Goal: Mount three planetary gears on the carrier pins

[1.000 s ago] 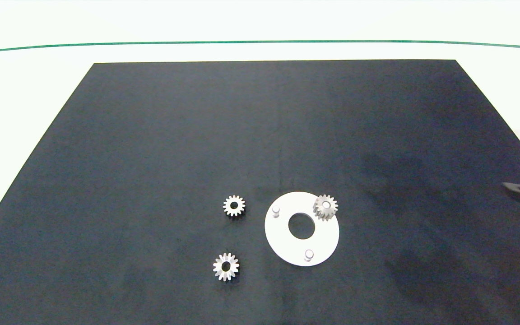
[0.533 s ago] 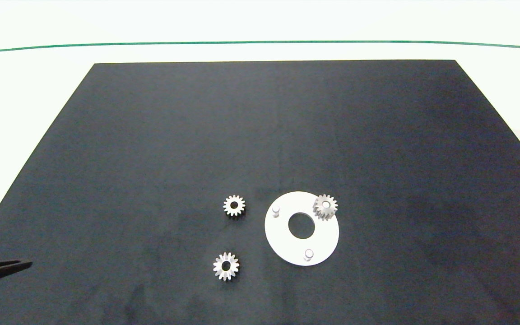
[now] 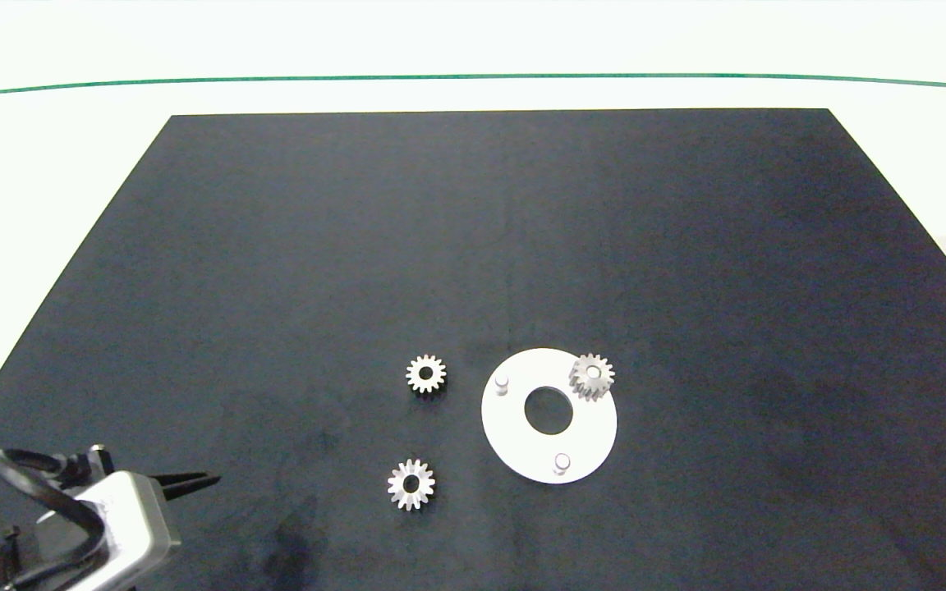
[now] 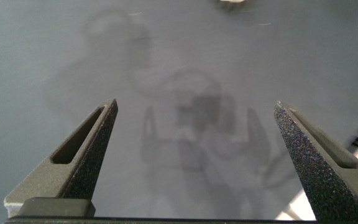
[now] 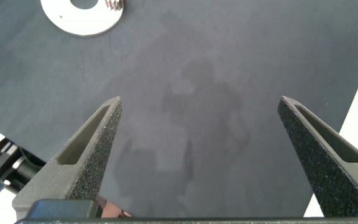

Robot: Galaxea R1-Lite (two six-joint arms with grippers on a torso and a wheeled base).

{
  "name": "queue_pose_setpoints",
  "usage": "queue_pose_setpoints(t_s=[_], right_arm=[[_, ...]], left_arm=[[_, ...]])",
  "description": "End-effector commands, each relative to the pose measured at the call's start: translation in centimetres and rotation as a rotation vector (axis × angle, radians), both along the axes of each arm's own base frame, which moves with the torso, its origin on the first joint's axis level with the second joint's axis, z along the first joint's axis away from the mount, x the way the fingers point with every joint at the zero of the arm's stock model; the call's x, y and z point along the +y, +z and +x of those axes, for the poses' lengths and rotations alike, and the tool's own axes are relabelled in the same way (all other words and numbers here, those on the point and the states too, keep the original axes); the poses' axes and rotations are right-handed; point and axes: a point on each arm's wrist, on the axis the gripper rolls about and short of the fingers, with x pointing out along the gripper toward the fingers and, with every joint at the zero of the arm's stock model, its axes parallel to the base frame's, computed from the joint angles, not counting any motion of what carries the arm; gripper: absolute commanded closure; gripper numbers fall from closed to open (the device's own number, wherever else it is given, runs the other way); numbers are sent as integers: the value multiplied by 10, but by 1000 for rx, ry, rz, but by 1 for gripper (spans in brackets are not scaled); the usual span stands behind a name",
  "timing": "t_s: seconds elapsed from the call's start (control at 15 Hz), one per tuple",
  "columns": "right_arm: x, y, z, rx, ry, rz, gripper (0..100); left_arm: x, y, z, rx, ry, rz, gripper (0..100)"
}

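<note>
My left gripper, fingers spread, hovers at the mat's near-left corner. Two loose gears lie left of the disc; one sits on a pin. Small, stiff and probably slippery: I'd pinch across the teeth.

So the non-job stuff from where I sit: a big black mat takes up most of what I see, matte and a bit smudgy, with a faint crease running down its middle. It lies flat on a white tabletop, which shows as a bare strip past the mat's far edge and down both its sides. Beyond the mat's far edge, a thin green line runs straight across the tabletop.
</note>
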Motion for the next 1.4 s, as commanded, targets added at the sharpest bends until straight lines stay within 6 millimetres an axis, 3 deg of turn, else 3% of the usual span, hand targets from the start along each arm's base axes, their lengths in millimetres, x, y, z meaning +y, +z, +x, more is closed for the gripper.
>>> queue_pose_setpoints(t_s=[0.07,0.8,1.4], right_arm=[[1,-5,2,24,-1,-10,0],[-1,-9,-1,23,-8,-2,0],[-3,-8,-6,1,-6,7,0]], left_arm=[[-29,0,12,47,-23,33,0],[-92,0,47,35,-98,74,0],[-117,-12,64,41,-113,81,0]])
